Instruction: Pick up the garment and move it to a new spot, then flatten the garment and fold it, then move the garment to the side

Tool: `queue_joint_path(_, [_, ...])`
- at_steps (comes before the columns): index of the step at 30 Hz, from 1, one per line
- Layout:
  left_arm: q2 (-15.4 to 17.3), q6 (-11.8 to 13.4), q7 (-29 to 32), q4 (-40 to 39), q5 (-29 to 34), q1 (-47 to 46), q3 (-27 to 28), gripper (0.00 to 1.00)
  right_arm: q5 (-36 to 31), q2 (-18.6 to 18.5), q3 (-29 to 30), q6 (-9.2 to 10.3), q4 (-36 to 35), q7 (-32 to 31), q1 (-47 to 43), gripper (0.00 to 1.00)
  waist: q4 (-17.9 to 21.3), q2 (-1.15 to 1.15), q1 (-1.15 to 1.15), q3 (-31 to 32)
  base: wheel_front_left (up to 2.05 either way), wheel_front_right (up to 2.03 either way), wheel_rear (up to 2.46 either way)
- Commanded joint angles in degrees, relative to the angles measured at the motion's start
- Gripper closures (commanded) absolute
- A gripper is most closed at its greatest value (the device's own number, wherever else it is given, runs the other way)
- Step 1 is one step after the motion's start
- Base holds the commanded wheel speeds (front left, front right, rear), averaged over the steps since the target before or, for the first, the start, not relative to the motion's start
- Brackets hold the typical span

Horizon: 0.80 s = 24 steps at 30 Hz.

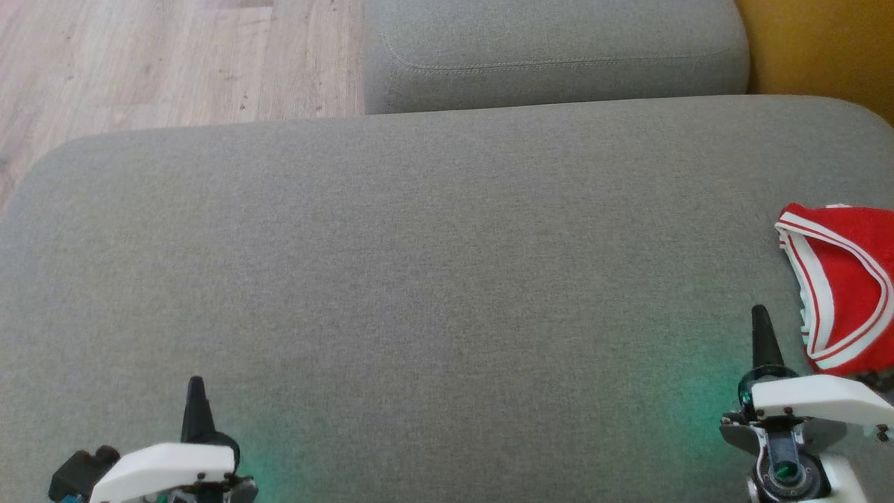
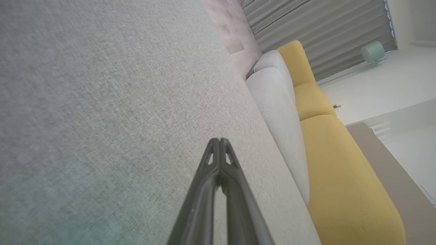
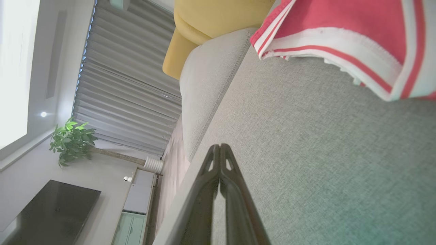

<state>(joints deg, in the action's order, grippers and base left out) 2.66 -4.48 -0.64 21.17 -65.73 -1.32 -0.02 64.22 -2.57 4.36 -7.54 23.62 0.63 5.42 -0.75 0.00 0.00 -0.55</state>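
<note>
I'm seeing the left gripper point(image 1: 196, 385) hanging over the grey seat cushion point(image 1: 447, 265) at its front-left, fingers pressed together on nothing. The right gripper point(image 1: 760, 320) is sitting over the cushion's front-right, fingers likewise together and empty. The red shorts point(image 1: 848, 279) are lying at the cushion's right edge, just beside that gripper and seemingly folded, though the frame crops them.

Head cam: high, angled steeply down onto grey seat cushion point(image 1: 419, 279). Left wrist cam: low, close over same cushion, rolled sideways, facing towards yellow sofa point(image 2: 340, 177). Right wrist cam: likewise low, rolled; shares cushion and red shorts point(image 3: 340, 27) with head view
</note>
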Motion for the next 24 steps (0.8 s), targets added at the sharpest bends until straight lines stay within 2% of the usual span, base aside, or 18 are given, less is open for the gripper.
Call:
queue_joint_path(1, [0.2,-0.5,0.3,-2.4,-1.3,-3.2,1.7,1.00,1.6,-0.2,-0.4,0.04,-2.5,-0.4,1.5,1.00,0.0,0.00,0.00,0.0,0.00,0.00,0.00])
queue_joint_path(24, [0.2,-1.9,4.0,-4.9,-15.1,-4.1,4.3,1.00,16.0,-0.3,1.0,0.05,-6.4,-4.1,1.1,1.00,0.4,0.00,0.00,0.2,0.00,0.00,0.00])
